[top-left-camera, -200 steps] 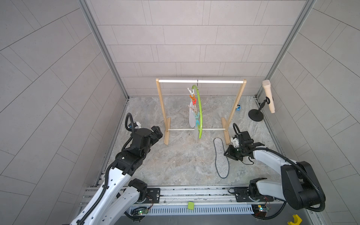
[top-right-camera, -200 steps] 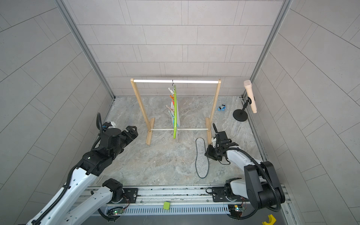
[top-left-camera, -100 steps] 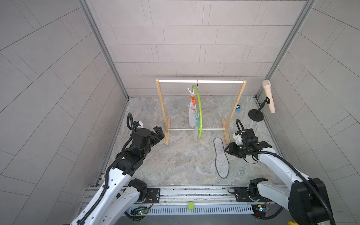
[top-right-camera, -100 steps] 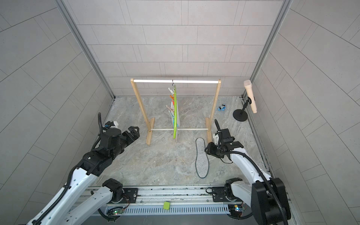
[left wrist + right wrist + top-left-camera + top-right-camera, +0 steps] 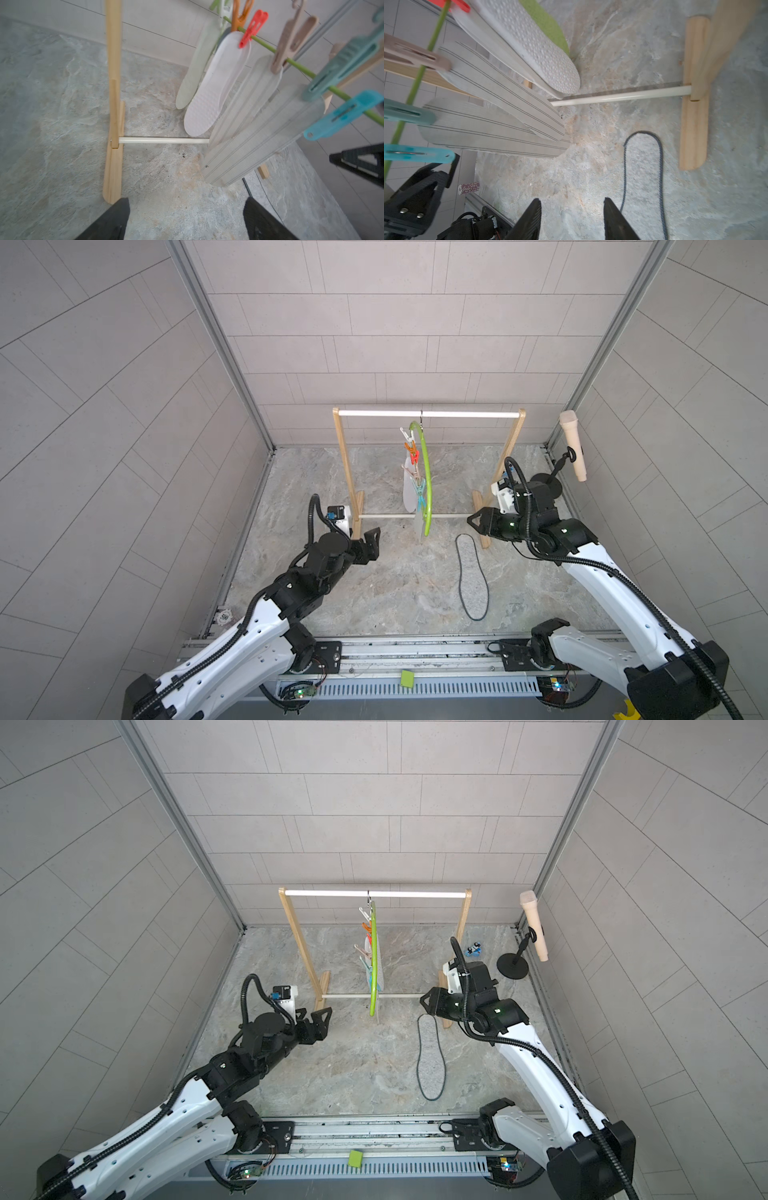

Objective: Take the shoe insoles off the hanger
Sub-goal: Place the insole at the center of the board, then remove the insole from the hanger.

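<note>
The lime-green hanger [image 5: 426, 481] [image 5: 373, 969] hangs edge-on from the rack's top rod, with insoles clipped under coloured clothespins. The left wrist view shows a pale mint insole [image 5: 193, 68], a white dotted one [image 5: 209, 97] and two grey-striped ones [image 5: 245, 104] [image 5: 259, 143]. A grey felt black-edged insole [image 5: 471, 576] [image 5: 431, 1060] [image 5: 643, 166] lies flat on the floor. My left gripper [image 5: 372, 540] [image 5: 186, 209] is open and empty, left of the hanging insoles. My right gripper [image 5: 473, 520] [image 5: 572, 205] is open and empty, right of the hanger, above the felt insole's far end.
The wooden rack [image 5: 345, 456] with white rods spans the back, its feet [image 5: 693, 133] on the floor beside each gripper. A beige handle on a black stand [image 5: 572, 443] sits at the back right. A stack of chips [image 5: 469, 188] lies near the left rail.
My right gripper opened, rose off the felt insole and moved back toward the hanger. The insole stays on the floor. My left gripper edged toward the rack.
</note>
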`<state>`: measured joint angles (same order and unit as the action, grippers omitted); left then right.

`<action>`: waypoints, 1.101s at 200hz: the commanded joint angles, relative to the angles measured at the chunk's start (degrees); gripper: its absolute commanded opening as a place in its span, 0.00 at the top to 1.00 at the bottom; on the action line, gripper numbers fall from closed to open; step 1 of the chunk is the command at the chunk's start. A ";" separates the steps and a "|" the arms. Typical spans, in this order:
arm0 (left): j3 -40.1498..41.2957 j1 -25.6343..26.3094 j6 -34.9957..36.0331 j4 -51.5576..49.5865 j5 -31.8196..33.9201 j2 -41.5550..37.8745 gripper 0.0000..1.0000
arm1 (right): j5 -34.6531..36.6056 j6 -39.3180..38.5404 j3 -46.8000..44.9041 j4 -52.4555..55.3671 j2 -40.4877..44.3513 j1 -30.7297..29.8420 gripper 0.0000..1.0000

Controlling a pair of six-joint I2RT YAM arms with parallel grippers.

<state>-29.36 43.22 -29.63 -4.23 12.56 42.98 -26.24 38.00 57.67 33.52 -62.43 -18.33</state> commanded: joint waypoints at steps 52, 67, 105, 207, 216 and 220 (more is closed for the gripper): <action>4.69 11.92 17.69 35.16 11.79 19.78 0.14 | -0.19 5.37 8.78 -0.75 -9.79 -2.02 0.48; 4.88 13.51 18.89 40.29 13.07 23.46 0.14 | -0.12 5.59 8.62 -0.24 -10.61 -1.98 0.47; 5.45 16.35 21.43 47.93 14.01 29.62 0.14 | 0.14 7.29 7.66 -0.47 -11.40 -1.89 0.43; 1.41 18.07 29.04 74.20 26.48 51.67 0.18 | 0.49 10.24 7.45 -1.30 -11.14 -1.96 0.36; 0.64 17.80 28.57 74.80 26.30 52.76 0.22 | 0.43 10.25 7.84 -0.96 -11.39 -2.04 0.36; 0.35 17.78 28.34 74.80 26.31 53.12 0.24 | 0.40 10.25 7.96 -0.71 -11.44 -1.98 0.36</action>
<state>-26.50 61.14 -2.87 61.80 34.96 93.78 -26.50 47.00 64.97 32.36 -74.19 -19.99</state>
